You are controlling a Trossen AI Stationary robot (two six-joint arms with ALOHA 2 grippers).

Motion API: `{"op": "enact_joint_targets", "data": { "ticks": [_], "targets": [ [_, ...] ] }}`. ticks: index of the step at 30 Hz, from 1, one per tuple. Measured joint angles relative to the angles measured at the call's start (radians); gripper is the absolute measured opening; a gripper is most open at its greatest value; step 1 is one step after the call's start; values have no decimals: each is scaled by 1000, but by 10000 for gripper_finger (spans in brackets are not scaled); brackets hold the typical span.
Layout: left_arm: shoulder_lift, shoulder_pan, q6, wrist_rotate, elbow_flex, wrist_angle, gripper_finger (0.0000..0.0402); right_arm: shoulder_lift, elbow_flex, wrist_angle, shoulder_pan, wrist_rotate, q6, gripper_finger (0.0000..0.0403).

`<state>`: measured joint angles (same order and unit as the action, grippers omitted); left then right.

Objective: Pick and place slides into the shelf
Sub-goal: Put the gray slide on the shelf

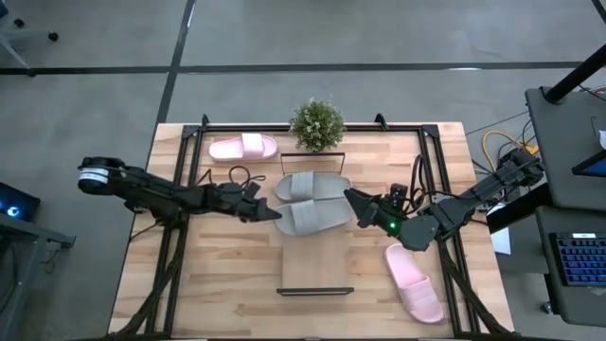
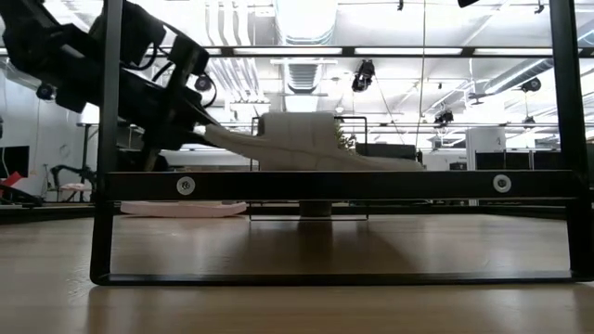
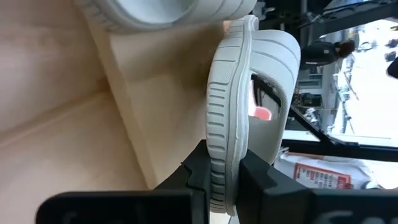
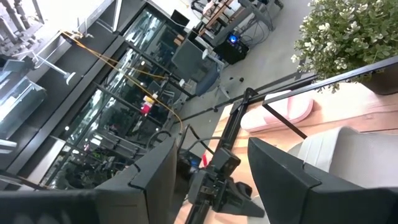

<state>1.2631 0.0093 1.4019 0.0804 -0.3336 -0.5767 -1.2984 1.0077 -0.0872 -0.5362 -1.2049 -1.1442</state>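
A grey slide [image 1: 317, 218] sits over the light-wood shelf [image 1: 315, 270] at the table's middle, and my left gripper [image 1: 268, 210] is shut on its left end. Just beyond it, a second grey slide [image 1: 312, 186] lies flat on the shelf. One pale pink slide [image 1: 243, 147] lies at the far left of the table, another [image 1: 414, 282] at the near right. My right gripper [image 1: 358, 203] stands open, level, just right of the held slide, touching nothing. My left gripper pinches the grey slide's sole at its left end [image 3: 221, 155] between its two fingers, one on the footbed side and one on the underside. The fingers [image 3: 261, 180] come from the table's left, slanting slightly down, along the slide. In the low view the held end [image 2: 223, 137] is raised and the slide [image 2: 306, 141] slopes down to the right.
A small potted plant [image 1: 317, 124] stands at the shelf's far end. Black wire frames [image 1: 315, 291] close the shelf's ends. Black rails [image 1: 175, 256] run along the table's left and right sides, and a black cable [image 1: 237, 175] lies near the left arm.
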Motion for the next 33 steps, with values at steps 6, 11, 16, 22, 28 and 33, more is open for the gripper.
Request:
{"op": "enact_joint_targets", "data": {
  "ticks": [6, 11, 16, 22, 28, 33],
  "targets": [
    [54, 18, 4, 50, 0, -45, 19, 0, 0, 0, 0, 0, -3, 190],
    [56, 21, 4, 61, 0, -40, 19, 0, 0, 0, 0, 0, -3, 190],
    [33, 47, 3, 74, 0, 2, 19, 0, 0, 0, 0, 2, -3, 190],
    [10, 102, -15, 91, 0, 37, 19, 0, 0, 0, 0, 8, -3, 190],
    [10, 128, -23, 112, 0, 39, 20, 0, 0, 0, 0, 12, -4, 190],
    [10, 129, -31, 111, 0, 42, 35, 0, 0, 0, 0, 26, -4, 190]
  ]
}}
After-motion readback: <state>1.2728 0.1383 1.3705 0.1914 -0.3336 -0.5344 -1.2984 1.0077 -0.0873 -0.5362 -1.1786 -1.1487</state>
